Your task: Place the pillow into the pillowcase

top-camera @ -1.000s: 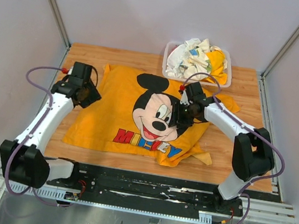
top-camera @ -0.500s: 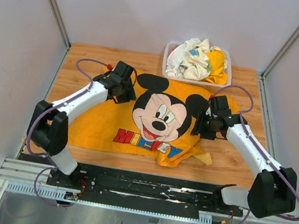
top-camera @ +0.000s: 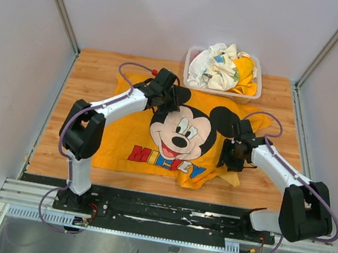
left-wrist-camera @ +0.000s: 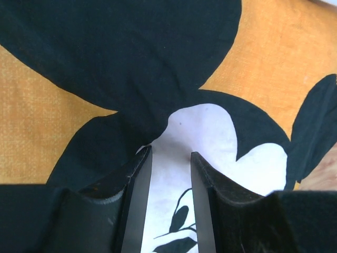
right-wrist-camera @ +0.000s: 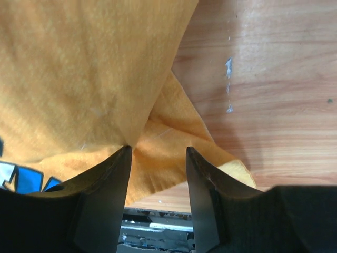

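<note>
The orange-yellow Mickey pillowcase lies spread flat on the table, bulging slightly. The pillow is out of view. My left gripper is open and empty, low over Mickey's left black ear; the left wrist view shows the pillowcase with its black ear and white face print under the jaws. My right gripper is open and empty over the pillowcase's rumpled right near corner, which the right wrist view shows as an orange fold between the jaws.
A clear plastic bin holding white and yellow patterned cloths stands at the back right. Bare wood lies right of the pillowcase. The table's front rail runs along the near edge.
My left gripper has swung right from the pillowcase's left edge to Mickey's ear. My right gripper has moved right and nearer, from Mickey's face to the right near corner.
</note>
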Tool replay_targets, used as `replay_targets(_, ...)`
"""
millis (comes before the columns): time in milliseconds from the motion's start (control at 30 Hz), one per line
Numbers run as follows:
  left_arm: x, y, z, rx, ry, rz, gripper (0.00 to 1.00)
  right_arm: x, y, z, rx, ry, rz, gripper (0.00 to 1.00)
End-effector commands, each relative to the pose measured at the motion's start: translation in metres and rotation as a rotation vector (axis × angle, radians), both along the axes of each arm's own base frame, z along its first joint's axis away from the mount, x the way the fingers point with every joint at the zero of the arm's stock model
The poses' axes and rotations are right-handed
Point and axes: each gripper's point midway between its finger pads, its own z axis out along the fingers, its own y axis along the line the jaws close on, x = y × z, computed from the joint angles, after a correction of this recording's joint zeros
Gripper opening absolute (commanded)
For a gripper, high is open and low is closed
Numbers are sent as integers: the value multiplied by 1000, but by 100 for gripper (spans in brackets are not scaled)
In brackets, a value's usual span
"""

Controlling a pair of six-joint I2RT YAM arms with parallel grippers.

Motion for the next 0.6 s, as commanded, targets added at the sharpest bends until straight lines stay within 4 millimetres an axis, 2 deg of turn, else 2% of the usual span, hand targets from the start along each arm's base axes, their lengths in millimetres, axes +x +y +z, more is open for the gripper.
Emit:
replay_targets(0,3,-9,0,-20,-27,-36,40,10,-9,-16,-57,11,-15,47)
replay_targets(300,1,-1,-25,32,0,-31,41,-1,-4,-53,-84,77,-5,49)
replay_targets(467,-3,1,-32,38,13,-30,40,-16,2,-62,-104,110,10,49)
replay_targets(567,-4,4,-32,38,13,-25,40,-26,-1,-59,-108,107,-9,49)
